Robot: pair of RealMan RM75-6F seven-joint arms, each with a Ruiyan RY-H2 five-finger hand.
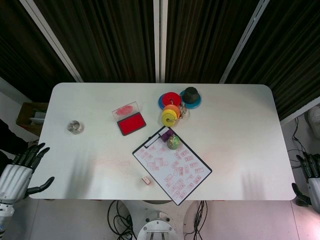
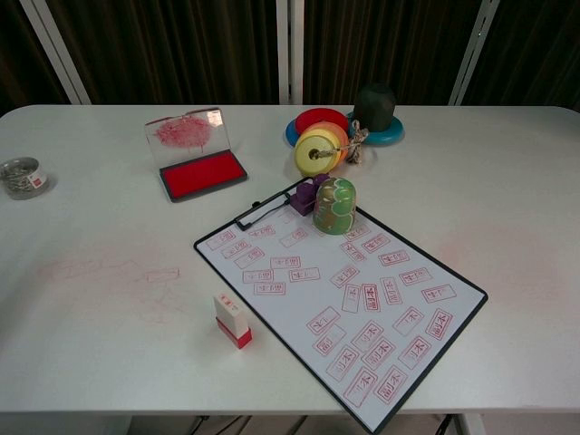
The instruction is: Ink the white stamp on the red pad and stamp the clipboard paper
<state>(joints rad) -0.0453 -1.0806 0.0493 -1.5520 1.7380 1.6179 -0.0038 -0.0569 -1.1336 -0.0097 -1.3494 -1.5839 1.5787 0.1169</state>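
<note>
White rectangular table (image 1: 240, 125): bears all items. Black-edged clipboard with paper (image 2: 399, 362) covered in red stamp marks: table centre, lying diagonally. Stack of coloured rings (image 2: 319, 145) with dark cap (image 2: 373, 104): at 12 o'clock from the clipboard. Red ink pad (image 2: 201, 172), clear lid upright: at 10 o'clock from the clipboard. Green egg-shaped figure (image 2: 334, 205): standing on the clipboard's top end. Small white stamp with red base (image 2: 232, 319): on the table just beside the clipboard's 8 o'clock edge. Small round tin (image 2: 22, 176): far 9 o'clock. Left hand (image 1: 20, 170): off the table edge, fingers spread, empty. Right hand (image 1: 310, 177): off the opposite edge, fingers apart, empty.
</note>
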